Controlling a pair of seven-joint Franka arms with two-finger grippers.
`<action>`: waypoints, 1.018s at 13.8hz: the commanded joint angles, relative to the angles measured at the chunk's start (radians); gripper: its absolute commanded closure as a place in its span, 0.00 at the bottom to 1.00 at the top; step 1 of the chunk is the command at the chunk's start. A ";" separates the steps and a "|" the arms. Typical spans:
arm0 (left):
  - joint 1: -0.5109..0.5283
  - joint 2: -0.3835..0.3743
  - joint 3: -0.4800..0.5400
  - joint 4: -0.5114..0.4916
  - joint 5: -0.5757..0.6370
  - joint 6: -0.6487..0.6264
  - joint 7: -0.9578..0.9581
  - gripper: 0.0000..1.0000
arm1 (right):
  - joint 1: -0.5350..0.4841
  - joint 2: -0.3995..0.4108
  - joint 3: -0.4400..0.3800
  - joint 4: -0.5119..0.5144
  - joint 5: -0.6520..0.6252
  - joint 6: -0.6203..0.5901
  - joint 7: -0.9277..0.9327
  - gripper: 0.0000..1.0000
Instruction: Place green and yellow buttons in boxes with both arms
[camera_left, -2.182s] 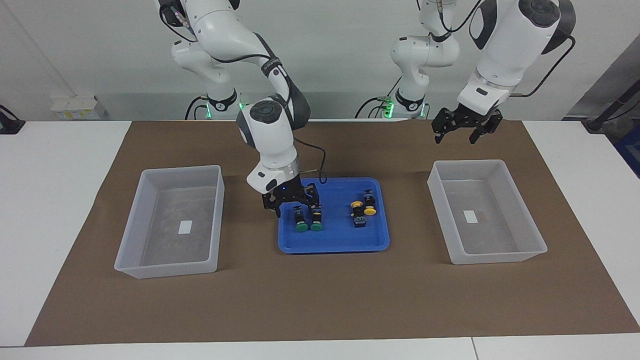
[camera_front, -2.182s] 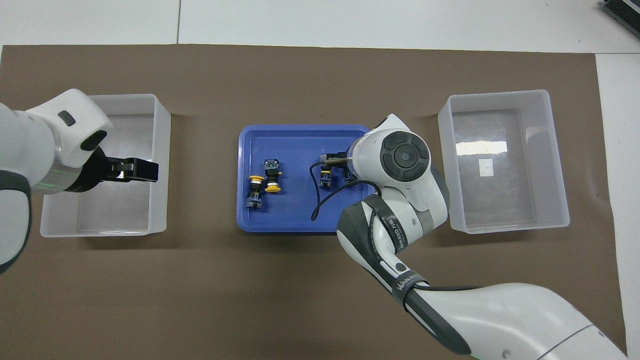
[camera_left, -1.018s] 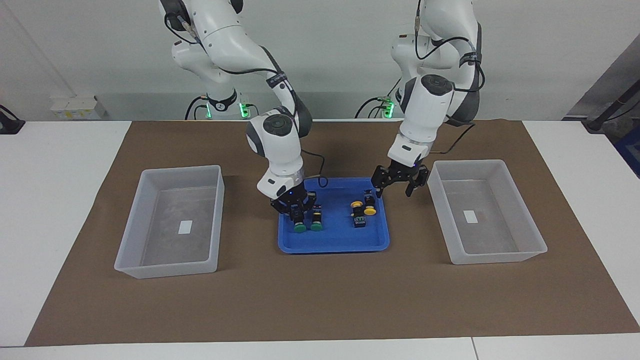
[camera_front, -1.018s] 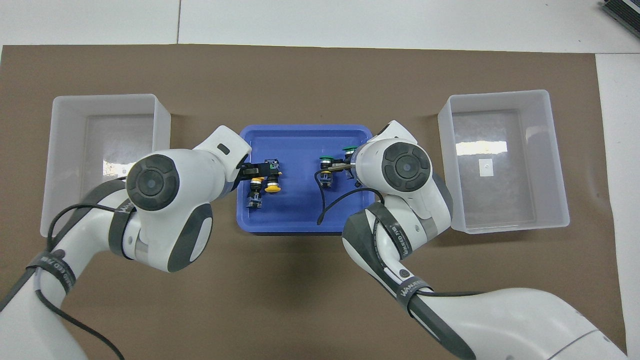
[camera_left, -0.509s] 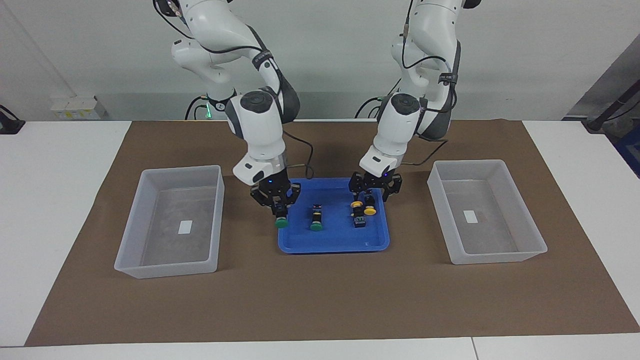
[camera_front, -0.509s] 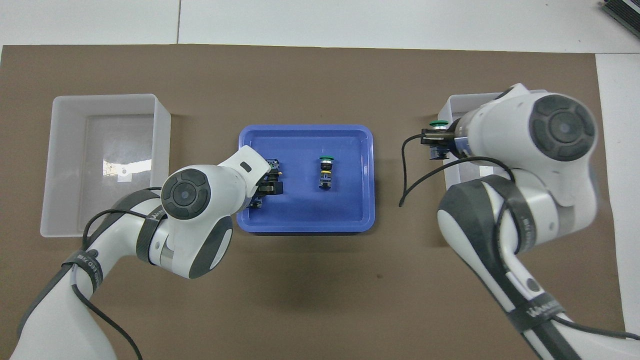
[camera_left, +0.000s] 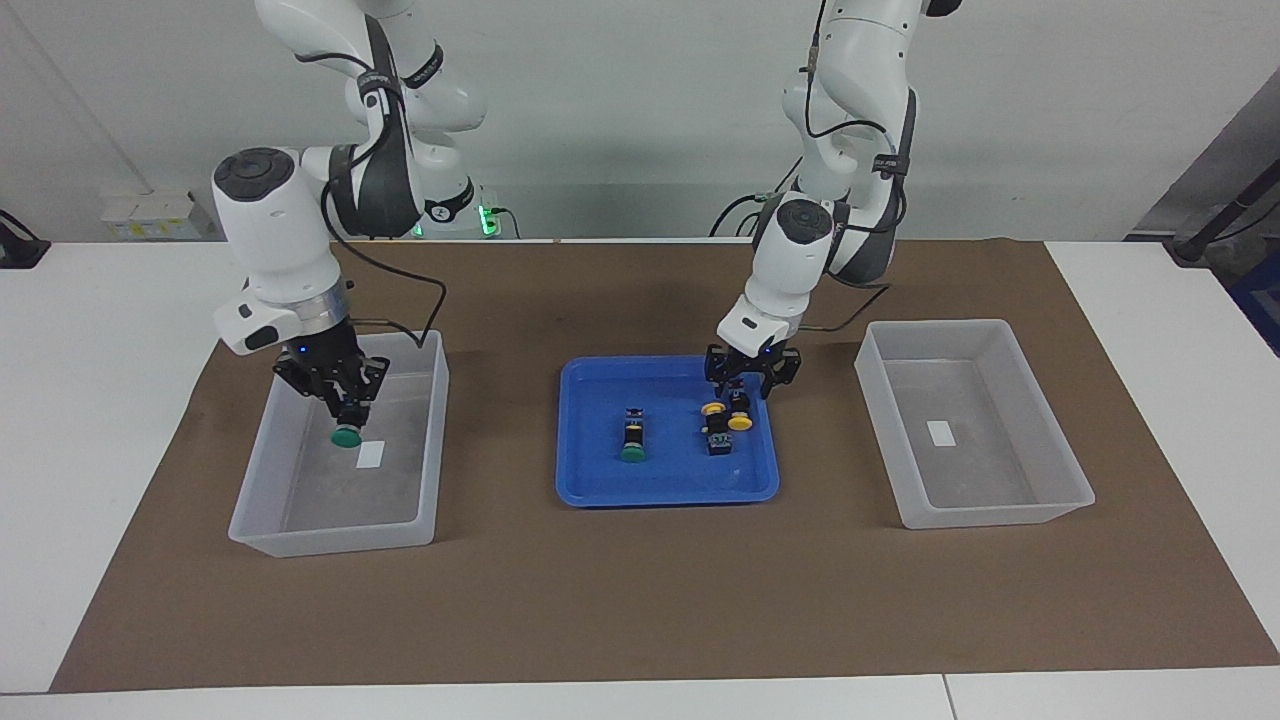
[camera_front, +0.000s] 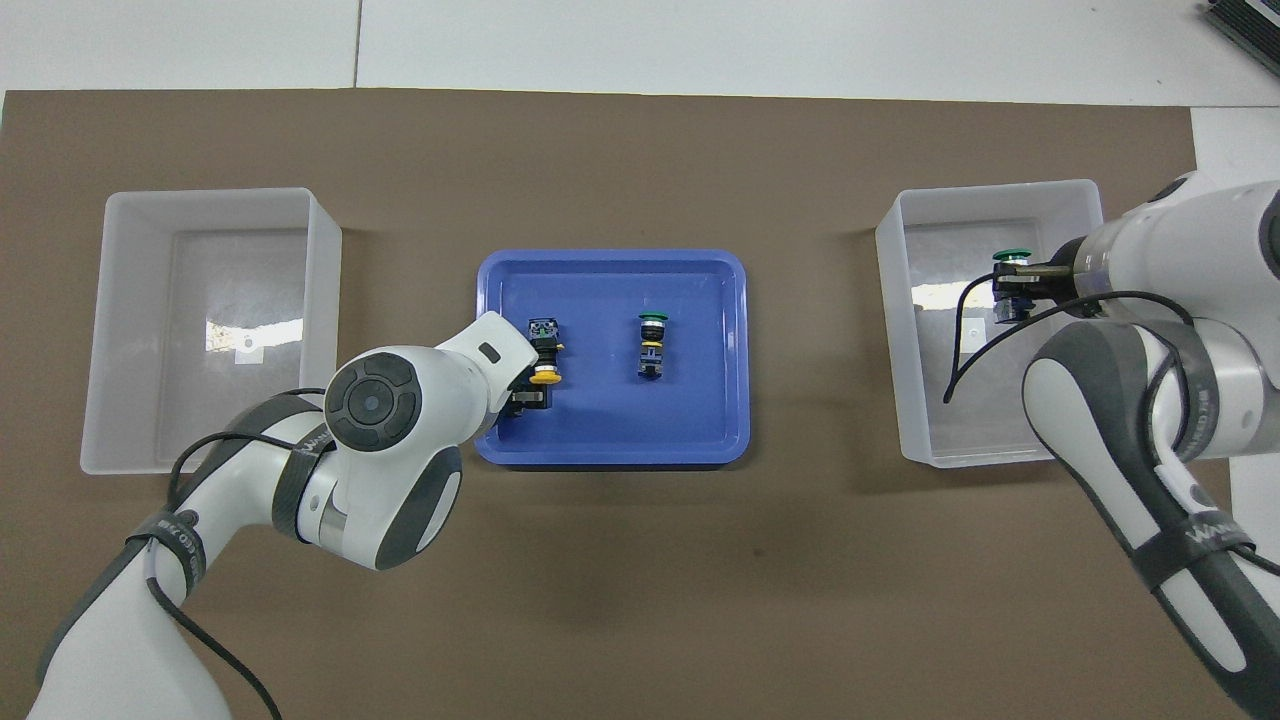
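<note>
Right tool (camera_left: 347, 408) grips 1 green button (camera_left: 346, 435) over a box (camera_left: 262, 455), ready to drop it. Left tool (camera_left: 750, 377), fingers apart, straddles 2 yellow buttons (camera_left: 727, 418) on tray (camera_left: 668, 488) to grab 1.

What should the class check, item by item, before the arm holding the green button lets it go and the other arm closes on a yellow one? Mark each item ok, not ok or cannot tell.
1. Right gripper is shut on the held green button: ok.
2. That button hangs over the inside of the box at the right arm's end, clear of its walls: ok.
3. Left gripper is over the yellow buttons in the blue tray: ok.
4. Left gripper's fingers already touch a yellow button: cannot tell.
5. Box at the left arm's end holds no button: ok.
6. Second green button lies in the tray, apart from the yellow pair: ok.
</note>
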 joint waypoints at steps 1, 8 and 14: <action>-0.014 -0.031 0.011 -0.048 -0.007 0.021 0.005 0.38 | -0.058 0.018 0.014 -0.030 0.006 0.048 -0.058 1.00; -0.029 -0.032 0.011 -0.051 -0.007 0.021 -0.003 0.49 | -0.112 0.095 0.014 -0.032 0.006 0.146 -0.190 1.00; -0.051 0.009 0.011 -0.060 -0.007 0.067 -0.007 0.54 | -0.107 0.100 0.014 -0.023 0.006 0.136 -0.188 0.36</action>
